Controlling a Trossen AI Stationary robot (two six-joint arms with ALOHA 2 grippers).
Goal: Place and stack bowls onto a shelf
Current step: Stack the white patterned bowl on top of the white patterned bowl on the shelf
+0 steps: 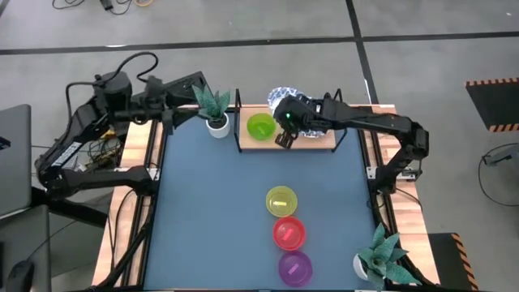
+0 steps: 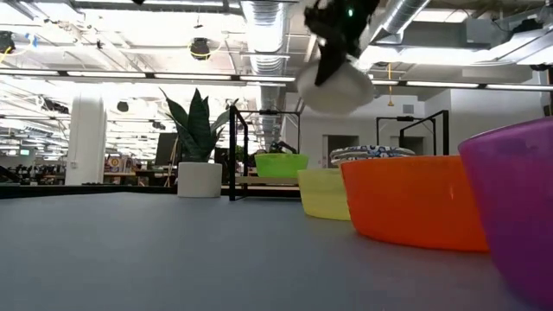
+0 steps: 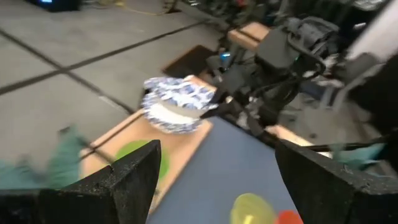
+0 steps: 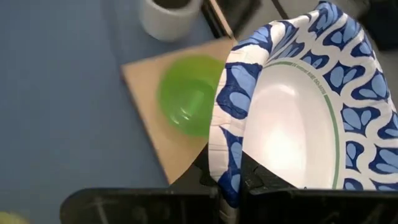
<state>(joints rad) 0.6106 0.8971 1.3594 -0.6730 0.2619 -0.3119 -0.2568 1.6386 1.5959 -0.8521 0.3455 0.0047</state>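
Blue-rimmed white bowl (image 4: 298,118) pinched by its rim in the closed right tool (image 1: 285,122) above the shelf (image 1: 312,139); level it, lower beside the green bowl (image 1: 260,126). Left tool (image 3: 214,186) open, empty.

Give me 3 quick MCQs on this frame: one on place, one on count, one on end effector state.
1. Where is the green bowl?
A. on the shelf
B. on the blue tabletop
C. in the left end effector

2. How many plain bowls stand in the row on the tabletop?
A. one
B. three
C. five

3. What is the right end effector doing?
A. hanging open and empty
B. shut on the blue-patterned bowl's rim
C. shut on a plant pot

Answers:
1 A: the green bowl sits on the shelf.
2 B: yellow bowl, red bowl, purple bowl.
3 B: the right end effector pinches the blue-patterned bowl above the shelf.
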